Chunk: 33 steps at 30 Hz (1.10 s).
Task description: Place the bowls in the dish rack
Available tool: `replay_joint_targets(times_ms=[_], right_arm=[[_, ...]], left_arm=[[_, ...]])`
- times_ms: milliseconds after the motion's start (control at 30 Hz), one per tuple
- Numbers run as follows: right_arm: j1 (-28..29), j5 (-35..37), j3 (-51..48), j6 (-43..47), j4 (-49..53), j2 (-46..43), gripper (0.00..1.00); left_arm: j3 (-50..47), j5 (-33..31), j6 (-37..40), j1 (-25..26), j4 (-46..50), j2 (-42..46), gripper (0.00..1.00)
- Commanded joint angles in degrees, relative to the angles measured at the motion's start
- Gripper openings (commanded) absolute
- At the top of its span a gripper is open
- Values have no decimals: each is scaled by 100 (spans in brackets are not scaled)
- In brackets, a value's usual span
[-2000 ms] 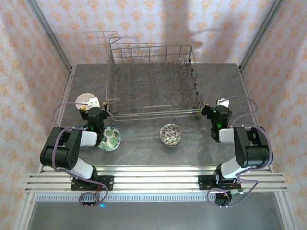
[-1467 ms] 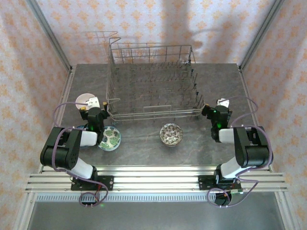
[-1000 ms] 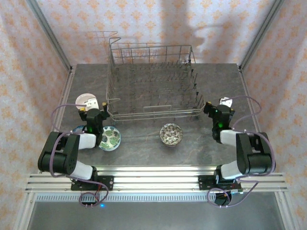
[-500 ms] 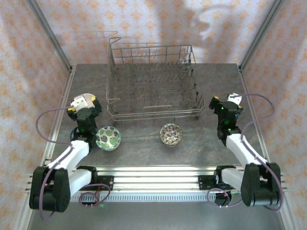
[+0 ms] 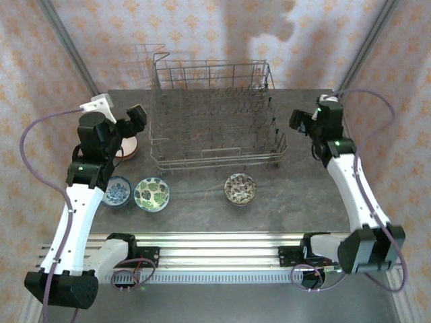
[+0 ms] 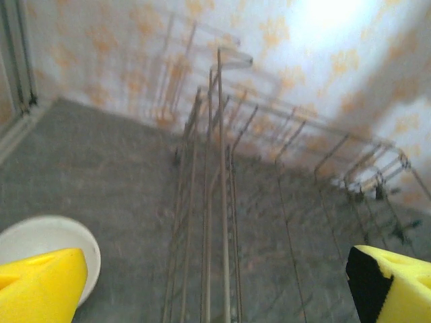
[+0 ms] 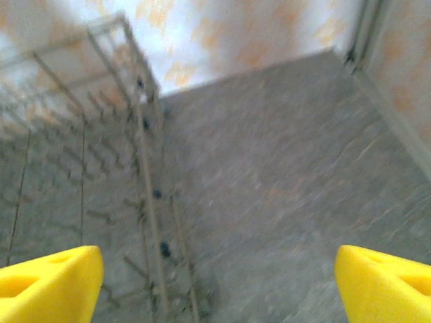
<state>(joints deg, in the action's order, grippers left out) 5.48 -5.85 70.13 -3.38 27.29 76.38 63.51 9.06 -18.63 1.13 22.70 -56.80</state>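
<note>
Both arms have risen and swung outward since half a second ago, and the left gripper (image 5: 121,122) and right gripper (image 5: 312,121) now flank the one grey wire dish rack (image 5: 215,118). I count four bowls, all on the grey table (image 5: 303,195) outside the rack. A pale round bowl (image 5: 126,147) lies just below the left gripper, by its left pad in the wrist view. A blue patterned bowl (image 5: 118,192), a green floral bowl (image 5: 152,194) and a brown-and-white bowl (image 5: 240,188) sit nearer me, well apart from either gripper. Both grippers stand wide, holding nothing.
</note>
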Motion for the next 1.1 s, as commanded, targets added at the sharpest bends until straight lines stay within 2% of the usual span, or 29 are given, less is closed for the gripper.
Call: replay_joint_targets(times_ms=[0,100,500,833,967,1067], right_arm=[[239,88,492,-35,1158,514,87],[313,184,793,-102,1374,988,83],[358,1066,1621,-387,2034,2141,75],[349,2047,1697,-565,2107,2191,67],[216,1919,1663,-557,2085,2193,64],[24,1799,1588,-680,2077,2184,61]], left_arm=[[320,508,-36,44,1091,-378,99],[619,641,32,154,1414,-796,99],[1226,777,257,386,1646,-1890,99],[1399,828,448,832,1754,-2254,99],[1543,1186,538,960,1812,-2510,99],[1700,1150,587,1174,1912,-2680,99]])
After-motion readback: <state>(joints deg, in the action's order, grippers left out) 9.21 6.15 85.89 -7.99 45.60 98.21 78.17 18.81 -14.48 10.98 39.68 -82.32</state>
